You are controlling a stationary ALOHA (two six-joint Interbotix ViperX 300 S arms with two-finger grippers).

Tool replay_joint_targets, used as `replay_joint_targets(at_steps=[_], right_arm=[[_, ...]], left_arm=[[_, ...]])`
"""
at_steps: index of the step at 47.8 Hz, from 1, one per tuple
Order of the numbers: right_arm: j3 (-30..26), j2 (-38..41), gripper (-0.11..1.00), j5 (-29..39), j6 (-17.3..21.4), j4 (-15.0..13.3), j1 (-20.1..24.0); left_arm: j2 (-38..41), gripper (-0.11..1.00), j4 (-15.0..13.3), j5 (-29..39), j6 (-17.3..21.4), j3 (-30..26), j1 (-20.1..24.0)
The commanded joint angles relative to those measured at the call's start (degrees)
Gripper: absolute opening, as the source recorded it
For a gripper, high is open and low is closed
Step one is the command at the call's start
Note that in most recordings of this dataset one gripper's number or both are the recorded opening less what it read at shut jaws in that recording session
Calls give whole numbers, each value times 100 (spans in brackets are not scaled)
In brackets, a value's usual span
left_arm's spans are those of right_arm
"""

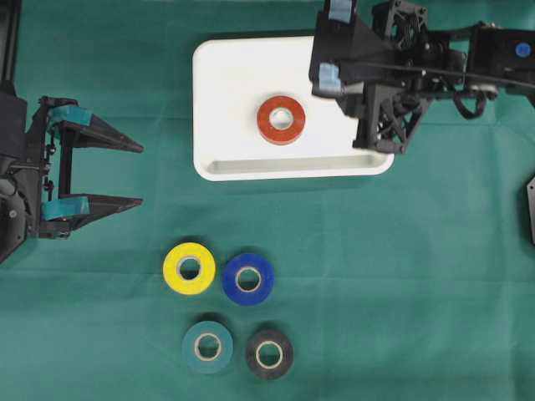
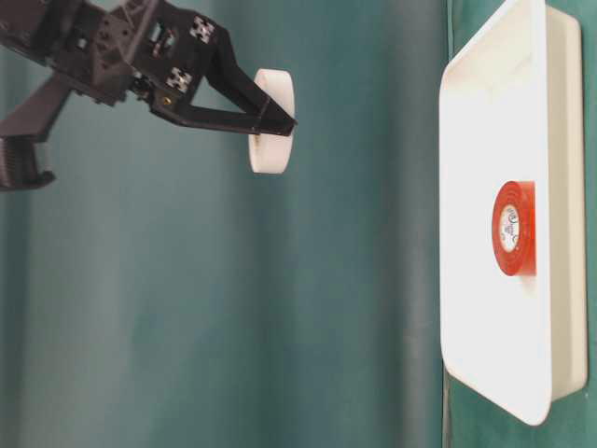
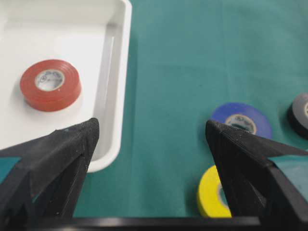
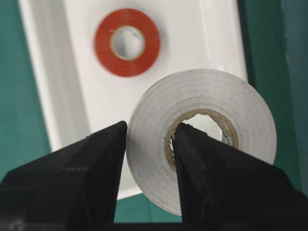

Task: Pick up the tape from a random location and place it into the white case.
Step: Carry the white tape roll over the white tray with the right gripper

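My right gripper is shut on a white tape roll, one finger through the core and the other outside the roll's wall. In the table-level view the gripper holds this roll in the air, well off the white case. A red tape roll lies flat in the middle of the case. The right arm hides the white roll in the overhead view. At the table's left, my left gripper is open and holds nothing.
Several tape rolls lie on the green cloth in front of the case: yellow, blue, teal and black. The left wrist view shows the case's corner just beyond the left finger.
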Motion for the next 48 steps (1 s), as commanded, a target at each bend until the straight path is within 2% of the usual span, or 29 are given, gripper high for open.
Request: replay_joint_targets(at_steps=[1, 15, 48], right_arm=[[-62, 0, 34, -62, -26, -26, -158], [-62, 246, 34, -141, -272, -9, -378], [-62, 246, 34, -193, -264, 0, -448]], left_arm=[[9, 98, -9, -26, 0, -53, 26], [9, 98, -9, -18, 0, -62, 88], [9, 98, -9, 9, 0, -53, 105]])
